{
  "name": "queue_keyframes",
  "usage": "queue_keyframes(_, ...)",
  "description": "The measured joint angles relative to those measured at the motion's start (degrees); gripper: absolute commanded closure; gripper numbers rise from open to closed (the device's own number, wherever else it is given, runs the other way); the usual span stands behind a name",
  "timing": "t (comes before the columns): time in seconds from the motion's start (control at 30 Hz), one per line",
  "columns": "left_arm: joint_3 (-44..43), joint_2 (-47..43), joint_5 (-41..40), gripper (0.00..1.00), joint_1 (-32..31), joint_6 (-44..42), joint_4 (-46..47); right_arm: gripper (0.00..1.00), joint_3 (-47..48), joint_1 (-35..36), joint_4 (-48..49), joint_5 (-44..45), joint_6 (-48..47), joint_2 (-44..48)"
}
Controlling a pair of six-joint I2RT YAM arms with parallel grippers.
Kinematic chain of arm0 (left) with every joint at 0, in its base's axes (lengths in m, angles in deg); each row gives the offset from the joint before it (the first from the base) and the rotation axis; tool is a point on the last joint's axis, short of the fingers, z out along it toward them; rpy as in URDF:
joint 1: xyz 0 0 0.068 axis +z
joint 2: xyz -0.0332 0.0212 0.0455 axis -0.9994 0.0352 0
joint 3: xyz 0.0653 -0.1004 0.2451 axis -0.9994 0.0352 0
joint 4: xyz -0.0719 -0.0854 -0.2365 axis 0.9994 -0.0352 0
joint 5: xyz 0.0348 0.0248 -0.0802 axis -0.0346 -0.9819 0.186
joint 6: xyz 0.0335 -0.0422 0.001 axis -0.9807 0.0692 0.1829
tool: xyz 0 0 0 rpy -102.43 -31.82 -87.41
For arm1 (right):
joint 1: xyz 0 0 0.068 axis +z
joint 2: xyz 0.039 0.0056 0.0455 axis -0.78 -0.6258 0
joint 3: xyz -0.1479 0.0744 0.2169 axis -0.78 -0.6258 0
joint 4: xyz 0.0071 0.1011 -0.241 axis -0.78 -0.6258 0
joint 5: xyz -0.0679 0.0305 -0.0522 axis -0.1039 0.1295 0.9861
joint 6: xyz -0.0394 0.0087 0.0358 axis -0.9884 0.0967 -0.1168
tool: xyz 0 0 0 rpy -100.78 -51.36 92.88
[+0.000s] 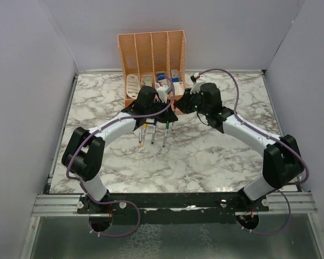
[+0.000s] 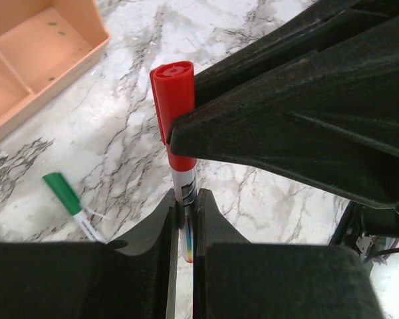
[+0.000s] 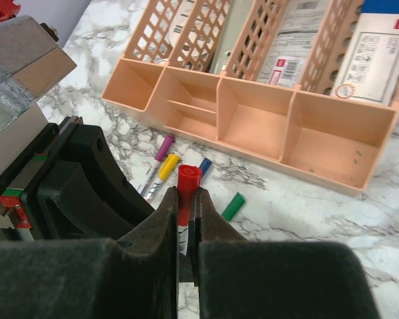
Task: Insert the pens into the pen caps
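Pen, left wrist view: left end effector is clamped shut on the silver barrel of an upright pen, with a red cap on its top end.
Red cap, right wrist view: right end effector is pinched shut on it. Whether the cap is fully seated cannot be told.
Loose pens, right wrist view: purple-capped pen, yellow-capped pen, blue-capped pen and green-capped pen lie just in front of the organiser.
Arms, top view: both meet above the marble surface, close to the organiser.
Risk: an off-axis push could slide the barrel through the left grip or tilt the cap.
Room: the organiser front is close behind. There is open marble toward the arm bases.
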Motion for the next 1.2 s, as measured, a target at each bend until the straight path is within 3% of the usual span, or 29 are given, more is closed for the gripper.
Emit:
queue_keyframes(0.83, 2.3, -3.1, -12.5, 1.0, 0.7, -1.3, -9.2, 0.99, 9.6, 0.8, -3.9, -8.4, 1.4, -12.6)
queue_keyframes(1.0, 2.2, -2.9, -13.7, 1.0, 0.7, -1.3, -12.7, 0.79, 9.7, 1.1, -5.3, -8.5, 0.9, -13.3)
queue_keyframes(1.2, 0.1, -0.7, -14.0, 1.0, 0.4, -1.4, -14.9, 0.75, 9.2, 1.6, -9.1, -8.4, -1.9, -13.3)
